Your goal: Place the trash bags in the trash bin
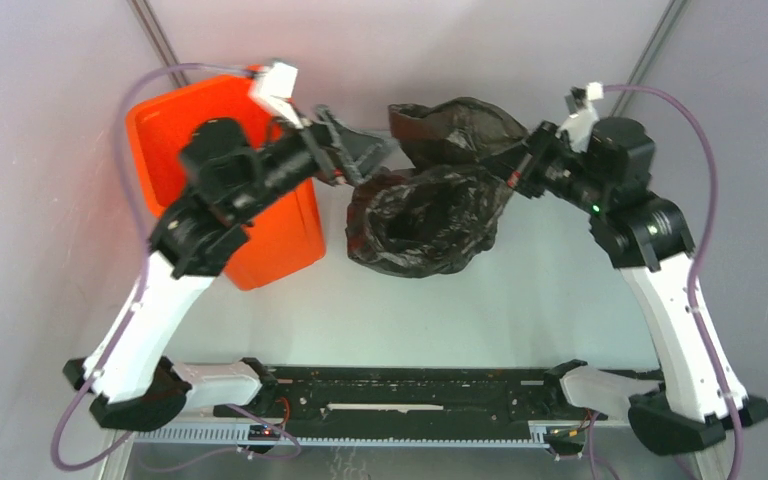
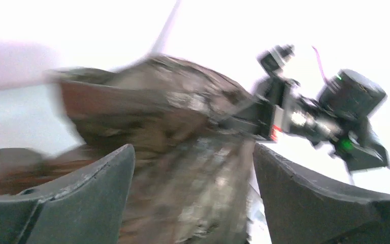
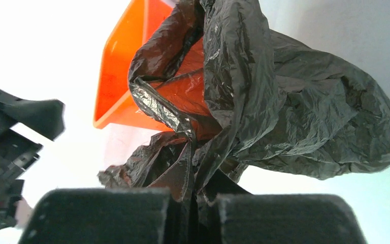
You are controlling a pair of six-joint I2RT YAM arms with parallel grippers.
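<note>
At far left of the table (image 1: 410,310) you have the trash bin (image 1: 150,150), bright orange, mouth toward the overhead camera. Your left arm lies across it and hides most of its middle.

Left gripper (image 1: 365,140): past the bin's right rim, near the left edge of the bag. Released, fingers spread wide. The left wrist view confirms it: the two dark fingers (image 2: 89,188) stand well apart at the bottom corners, with the left gripper (image 2: 193,168) facing the bag (image 2: 183,132). That view is blurred, so you cannot tell whether either finger touches the plastic.

Centre: the trash bag (image 1: 425,220) hangs from the right gripper just beside the bin, outside it, with a narrow strip of white showing between them in the overhead view. Black, glossy, heavily wrinkled. Its lower lobe gapes open upward, and a second lobe bunches behind it, toward the back wall.

Right: the right gripper (image 1: 515,165) meets the bag's right side where the two lobes join. Clenched on the bag. From the right wrist, the right gripper (image 3: 193,213) has its fingers pressed together with a fold of plastic pinched between them. The bag (image 3: 284,112) billows up and right from there. The bin (image 3: 119,66) shows beyond it, its orange also glowing through the thin film.
</note>
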